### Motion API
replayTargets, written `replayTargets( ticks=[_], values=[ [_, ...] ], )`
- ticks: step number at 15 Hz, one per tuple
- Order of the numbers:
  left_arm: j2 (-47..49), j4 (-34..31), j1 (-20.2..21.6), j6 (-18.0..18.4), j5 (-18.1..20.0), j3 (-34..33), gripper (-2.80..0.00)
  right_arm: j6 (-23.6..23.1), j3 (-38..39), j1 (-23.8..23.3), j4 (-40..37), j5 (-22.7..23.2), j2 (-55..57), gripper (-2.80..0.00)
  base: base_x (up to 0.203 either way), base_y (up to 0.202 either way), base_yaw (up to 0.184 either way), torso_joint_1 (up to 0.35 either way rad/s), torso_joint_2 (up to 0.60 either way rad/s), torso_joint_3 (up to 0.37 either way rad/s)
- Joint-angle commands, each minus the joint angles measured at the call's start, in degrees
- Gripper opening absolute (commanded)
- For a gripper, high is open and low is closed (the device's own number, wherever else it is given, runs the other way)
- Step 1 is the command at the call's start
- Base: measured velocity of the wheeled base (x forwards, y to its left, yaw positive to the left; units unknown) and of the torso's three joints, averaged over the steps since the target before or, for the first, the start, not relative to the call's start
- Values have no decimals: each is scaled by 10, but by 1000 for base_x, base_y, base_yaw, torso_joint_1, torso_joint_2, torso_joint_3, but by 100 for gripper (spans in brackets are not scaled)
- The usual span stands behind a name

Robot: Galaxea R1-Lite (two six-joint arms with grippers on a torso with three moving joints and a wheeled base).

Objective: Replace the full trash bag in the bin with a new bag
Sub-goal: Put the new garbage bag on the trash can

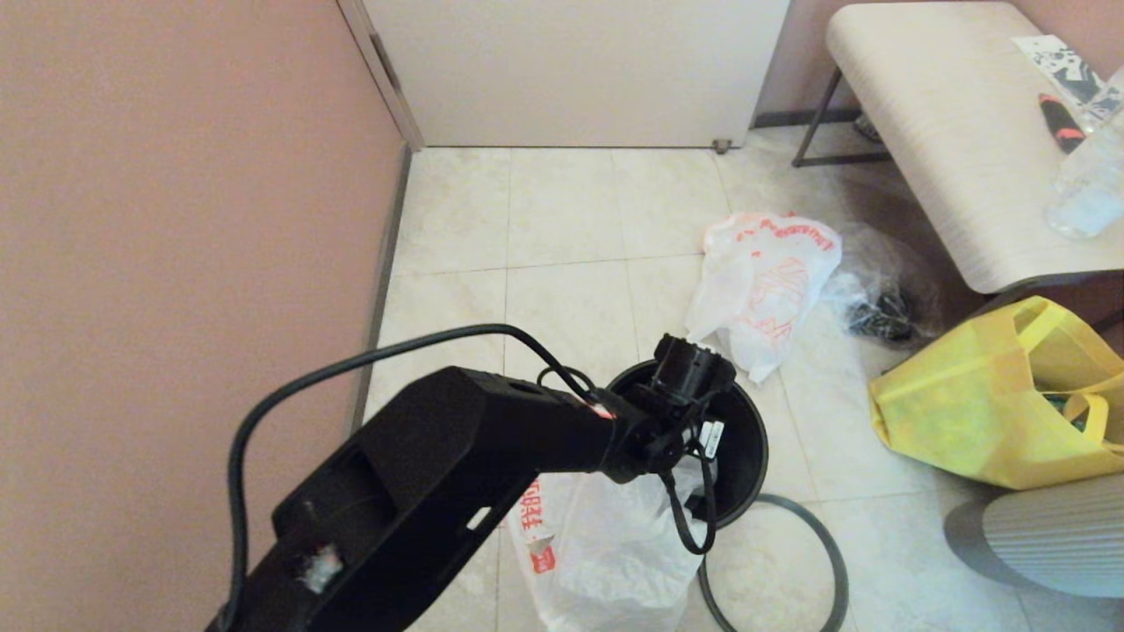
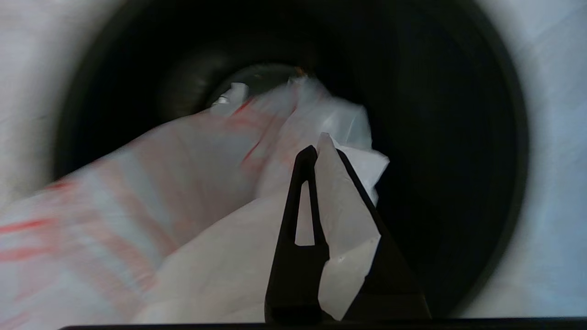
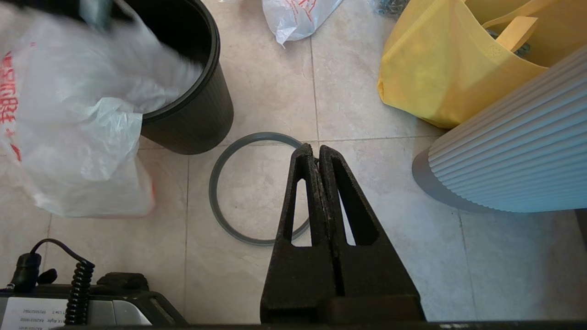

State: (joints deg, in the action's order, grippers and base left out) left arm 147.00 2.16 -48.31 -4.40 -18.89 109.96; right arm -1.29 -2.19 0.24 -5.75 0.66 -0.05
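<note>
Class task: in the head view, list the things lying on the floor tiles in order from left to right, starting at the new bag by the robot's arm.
New bag → bin → full trash bag → clear bag of dark items → yellow tote.

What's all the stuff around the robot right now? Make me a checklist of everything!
Surface: pale tiled floor.
Job's things: black bin upright; new bag hangs from its mouth onto the floor; full trash bag lies on the floor beyond it; rim hoop loose beside the bin.
Clutter: yellow tote, clear bag of dark items.
Grippers: left gripper shut on new bag inside the bin; right gripper shut, empty, above the hoop.
Cables: black cable loops over the left arm.
Surroundings: pink wall, white door, bench.
</note>
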Motion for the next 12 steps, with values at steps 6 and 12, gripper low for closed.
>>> replayTargets(
  ticks=[6,12],
  values=[
    [160,145,52,109,-12,26,-280,0,0,0,0,0,0,-280,0,0,0,0,0,0],
    [135,138,45,115,-27,25,-280,0,0,0,0,0,0,-280,0,0,0,0,0,0]
  ],
)
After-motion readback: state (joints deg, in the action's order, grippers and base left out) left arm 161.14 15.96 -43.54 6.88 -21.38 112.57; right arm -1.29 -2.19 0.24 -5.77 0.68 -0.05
